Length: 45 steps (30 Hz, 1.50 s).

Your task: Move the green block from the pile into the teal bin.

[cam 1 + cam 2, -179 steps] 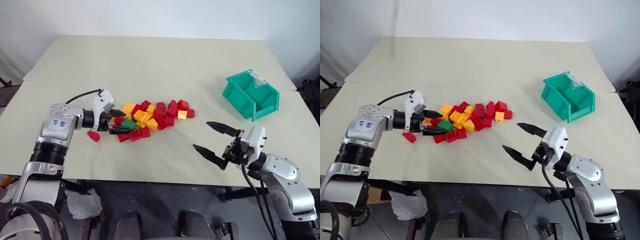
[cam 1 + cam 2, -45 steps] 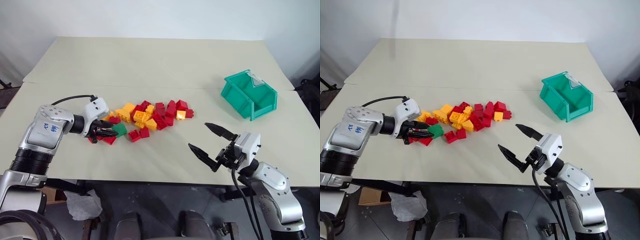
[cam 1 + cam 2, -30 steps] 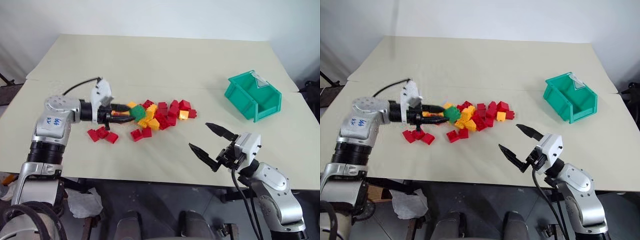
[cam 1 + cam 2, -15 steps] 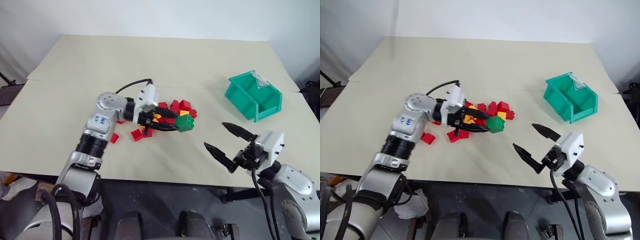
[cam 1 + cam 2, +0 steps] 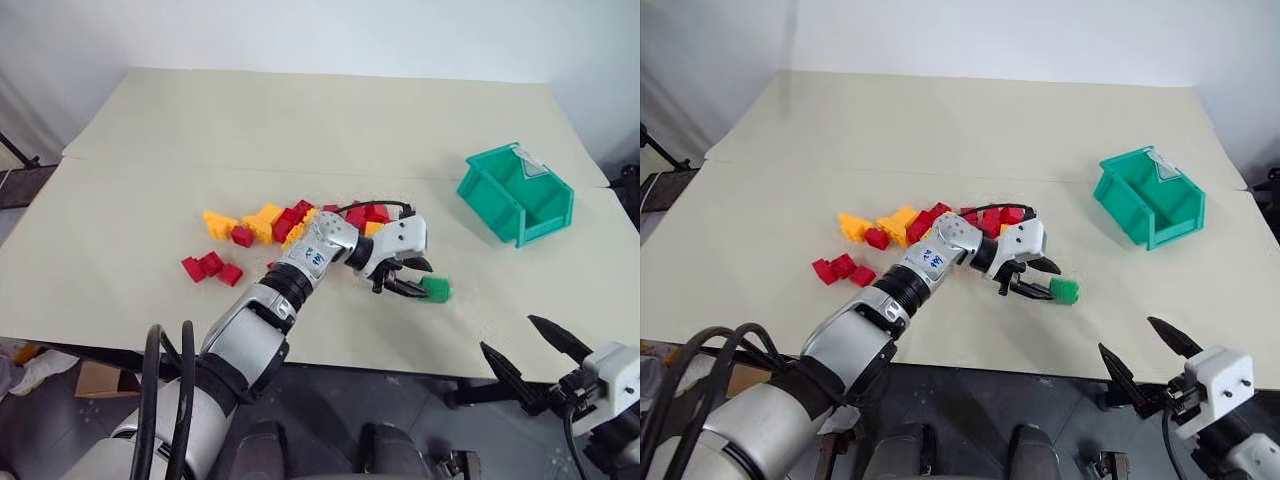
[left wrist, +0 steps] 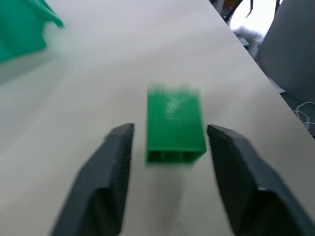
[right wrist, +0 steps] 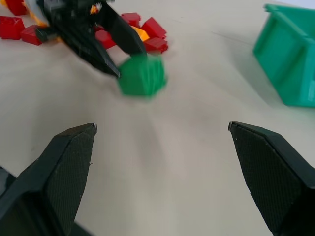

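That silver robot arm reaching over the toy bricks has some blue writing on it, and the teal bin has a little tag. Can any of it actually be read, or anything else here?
Blue marking on the silver left forearm: a few characters, too small and tilted to read.
Small clear label on the teal plastic bin: nothing legible on it.
Green studded toy brick, red and yellow plastic bricks, beige table: no writing to be seen.

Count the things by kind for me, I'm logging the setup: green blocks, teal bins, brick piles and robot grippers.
green block: 1
teal bin: 1
pile of red and yellow bricks: 1
grippers: 2, the left gripper and the right gripper
Total: 5
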Each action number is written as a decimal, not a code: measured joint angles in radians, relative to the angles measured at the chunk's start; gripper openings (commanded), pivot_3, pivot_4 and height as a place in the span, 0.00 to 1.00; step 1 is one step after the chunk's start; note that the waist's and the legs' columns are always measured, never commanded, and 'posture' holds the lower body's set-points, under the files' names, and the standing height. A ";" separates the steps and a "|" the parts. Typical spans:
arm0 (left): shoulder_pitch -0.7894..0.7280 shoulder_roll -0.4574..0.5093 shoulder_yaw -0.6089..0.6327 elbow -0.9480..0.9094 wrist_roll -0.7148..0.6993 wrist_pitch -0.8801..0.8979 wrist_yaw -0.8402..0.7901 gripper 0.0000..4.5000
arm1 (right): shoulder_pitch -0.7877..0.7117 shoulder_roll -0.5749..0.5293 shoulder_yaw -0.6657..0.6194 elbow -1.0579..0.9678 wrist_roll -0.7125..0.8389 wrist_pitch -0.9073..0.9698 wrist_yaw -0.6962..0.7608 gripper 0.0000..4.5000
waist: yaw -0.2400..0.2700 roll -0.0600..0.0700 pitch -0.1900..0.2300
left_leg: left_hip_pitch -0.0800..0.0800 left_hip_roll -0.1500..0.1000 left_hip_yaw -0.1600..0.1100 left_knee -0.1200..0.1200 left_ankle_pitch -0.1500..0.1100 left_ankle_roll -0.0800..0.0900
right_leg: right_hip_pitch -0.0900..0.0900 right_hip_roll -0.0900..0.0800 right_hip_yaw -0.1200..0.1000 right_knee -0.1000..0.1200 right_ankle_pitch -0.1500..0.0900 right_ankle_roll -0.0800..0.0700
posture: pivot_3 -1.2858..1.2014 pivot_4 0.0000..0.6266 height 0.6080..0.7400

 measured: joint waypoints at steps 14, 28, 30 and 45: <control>0.019 0.188 0.299 -0.063 -0.212 -0.190 -0.249 1.00 | 0.027 -0.019 -0.078 -0.042 0.052 0.013 -0.036 1.00 | -0.003 0.001 -0.001 | 0.000 0.000 0.000 0.001 0.000 0.000 | 0.000 0.000 0.001 0.002 0.000 0.000 | 0.52 0.24 1.00; 0.689 0.654 0.515 -0.748 -0.416 0.127 -0.271 1.00 | -0.212 -0.353 -0.066 0.164 0.108 0.138 0.172 1.00 | -0.031 0.002 -0.001 | 0.002 0.001 -0.001 0.006 0.000 0.000 | 0.002 0.000 0.004 0.010 0.000 0.001 | 0.52 0.24 1.00; 0.781 0.676 0.533 -0.828 -0.425 0.160 -0.238 1.00 | -0.295 -0.449 0.002 0.203 0.106 0.193 0.225 1.00 | -0.031 0.002 -0.001 | 0.002 0.001 -0.002 0.007 0.000 0.000 | 0.002 0.000 0.004 0.012 0.000 0.001 | 0.52 0.24 1.00; 1.002 0.657 0.546 -1.204 -0.535 0.332 -0.015 1.00 | -1.081 -0.476 0.619 0.717 -0.174 0.363 0.399 1.00 | -0.032 0.002 -0.001 | 0.000 0.001 -0.002 0.011 -0.001 0.000 | 0.000 0.000 0.004 0.016 0.000 0.001 | 0.52 0.24 1.00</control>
